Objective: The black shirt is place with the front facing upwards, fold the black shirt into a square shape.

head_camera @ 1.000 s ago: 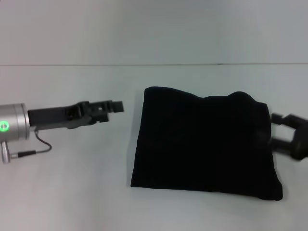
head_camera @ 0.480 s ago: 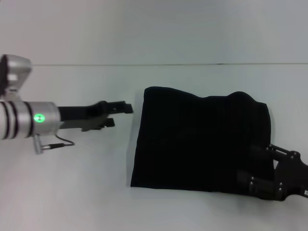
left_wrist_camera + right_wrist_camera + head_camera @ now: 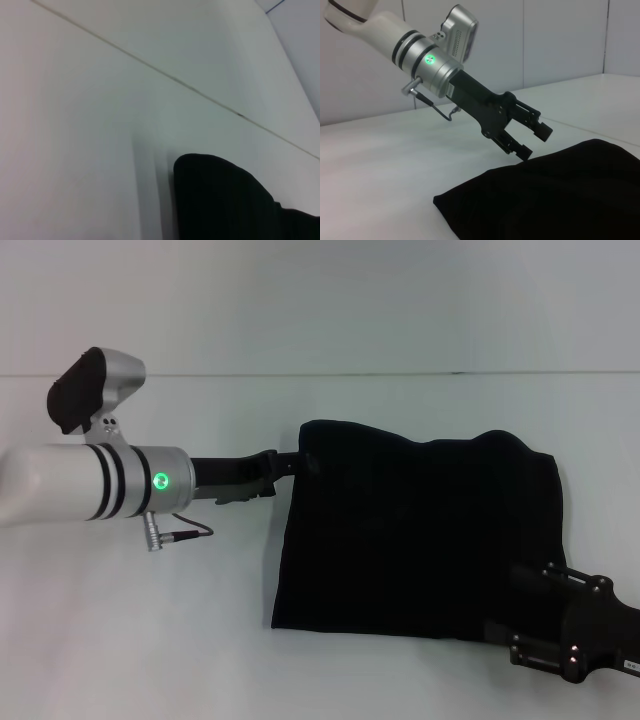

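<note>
The black shirt, at centre-right on the table, is judged already folded approx. square, w/ left gripper held apart at its 10 o'clock corner; right gripper at 5 o'clock, state not discernible.

- A plain white worktop spreads out evenly lit.
- Behind it stands a pale grey panelled wall with thin vertical seams.
</note>
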`<state>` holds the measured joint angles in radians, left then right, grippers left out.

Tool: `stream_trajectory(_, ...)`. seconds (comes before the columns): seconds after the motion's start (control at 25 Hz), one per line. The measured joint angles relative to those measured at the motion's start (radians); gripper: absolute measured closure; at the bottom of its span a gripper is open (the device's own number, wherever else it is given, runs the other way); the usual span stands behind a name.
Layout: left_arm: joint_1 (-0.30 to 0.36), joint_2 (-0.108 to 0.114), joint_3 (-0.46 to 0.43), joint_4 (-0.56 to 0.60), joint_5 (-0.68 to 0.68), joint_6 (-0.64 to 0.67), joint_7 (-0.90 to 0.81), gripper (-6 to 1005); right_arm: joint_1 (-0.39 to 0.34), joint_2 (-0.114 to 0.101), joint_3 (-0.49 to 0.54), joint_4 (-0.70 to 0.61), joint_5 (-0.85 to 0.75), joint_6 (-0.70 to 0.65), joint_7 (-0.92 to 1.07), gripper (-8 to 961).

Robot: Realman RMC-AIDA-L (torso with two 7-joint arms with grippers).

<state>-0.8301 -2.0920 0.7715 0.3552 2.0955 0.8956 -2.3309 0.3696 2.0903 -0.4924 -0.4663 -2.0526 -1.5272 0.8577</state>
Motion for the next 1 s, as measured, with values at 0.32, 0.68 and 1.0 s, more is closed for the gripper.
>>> stream_trajectory(0.32,-0.02,-0.044,0.003,-0.001,0.0,-0.103,0.003,126,0.004,0.0,0.0,0.0,0.0,0.001,0.0,147)
stream_trajectory(0.68,-0.046,-0.07,0.013,-0.01,-0.004,-0.11,0.022,156,0.006,-0.003,0.001,0.0,0.0,0.001,0.006,147)
stream_trajectory(1.0,-0.037,-0.078,0.008,-0.057,-0.126,-0.122,0.156,275,0.005,-0.003,0.0,0.0,0.0,0.001,0.007,146)
